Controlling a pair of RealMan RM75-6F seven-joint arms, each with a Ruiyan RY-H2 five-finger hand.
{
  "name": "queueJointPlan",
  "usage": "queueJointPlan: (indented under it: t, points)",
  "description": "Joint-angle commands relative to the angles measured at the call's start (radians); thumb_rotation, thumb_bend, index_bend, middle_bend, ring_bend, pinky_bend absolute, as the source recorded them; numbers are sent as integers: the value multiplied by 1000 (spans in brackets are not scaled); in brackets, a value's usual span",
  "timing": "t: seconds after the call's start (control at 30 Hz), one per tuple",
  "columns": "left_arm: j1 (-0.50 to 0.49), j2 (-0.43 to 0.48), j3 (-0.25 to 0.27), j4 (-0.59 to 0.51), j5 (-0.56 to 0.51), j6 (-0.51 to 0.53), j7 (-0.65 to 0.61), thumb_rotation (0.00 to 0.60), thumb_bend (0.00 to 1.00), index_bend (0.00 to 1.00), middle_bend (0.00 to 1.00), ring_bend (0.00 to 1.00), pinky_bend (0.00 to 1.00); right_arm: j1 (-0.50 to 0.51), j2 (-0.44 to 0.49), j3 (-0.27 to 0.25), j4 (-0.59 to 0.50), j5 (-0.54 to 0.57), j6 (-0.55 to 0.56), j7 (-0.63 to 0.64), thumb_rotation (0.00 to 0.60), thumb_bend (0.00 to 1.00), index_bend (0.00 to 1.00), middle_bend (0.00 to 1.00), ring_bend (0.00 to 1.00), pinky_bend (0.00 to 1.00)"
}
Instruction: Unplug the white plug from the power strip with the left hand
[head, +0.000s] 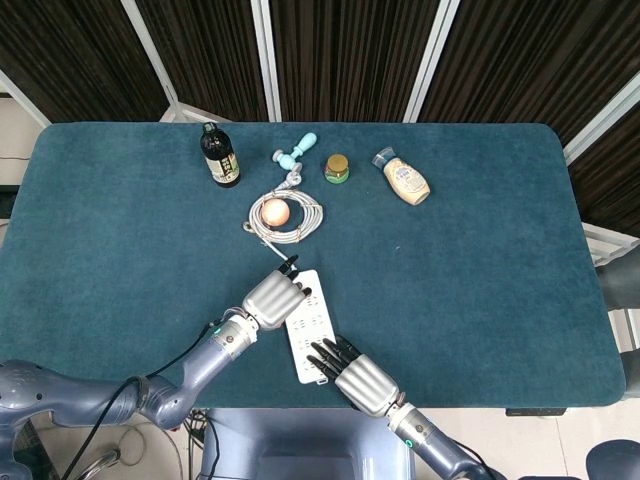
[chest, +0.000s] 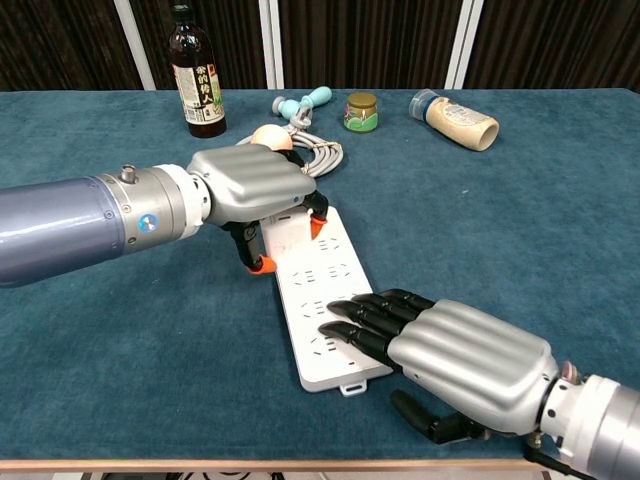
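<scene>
A white power strip (head: 312, 330) (chest: 322, 292) lies near the table's front edge. My left hand (head: 272, 298) (chest: 255, 185) covers its far end, its orange-tipped fingers curled around the white plug (chest: 283, 232), which shows only partly beneath the palm. From that end a white cable runs to a coil (head: 300, 226) (chest: 318, 153). My right hand (head: 355, 380) (chest: 465, 365) lies flat, its dark fingertips pressing on the near end of the strip and holding nothing.
Along the back stand a dark sauce bottle (head: 219, 157) (chest: 196, 75), a teal-handled tool (head: 296, 152) (chest: 303, 102), a small jar (head: 337, 168) (chest: 361, 111) and a lying squeeze bottle (head: 403, 178) (chest: 455, 118). An orange ball (head: 275, 211) (chest: 266, 136) sits in the coil.
</scene>
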Motion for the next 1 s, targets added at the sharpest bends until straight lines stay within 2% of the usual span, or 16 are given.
queueJointPlan:
  t: [0.03,0.43,1.0]
  points:
    - [-3,-4,-9,-3,-9,2,5,600,343,636,724,243,63,-1,0,-2,-2,0,1,0,600,711,19,10,11,72]
    - [-10,3,-32,-31,-61,11,33,600,358,650,734,254,63,-6,3,-14,-6,-2,4,2,600,711,22,12,13,72]
    - [15,37,-5,-64,-54,36,33,600,358,663,749,262,67,-9,-7,-22,6,-3,4,7,600,710,23,12,13,72]
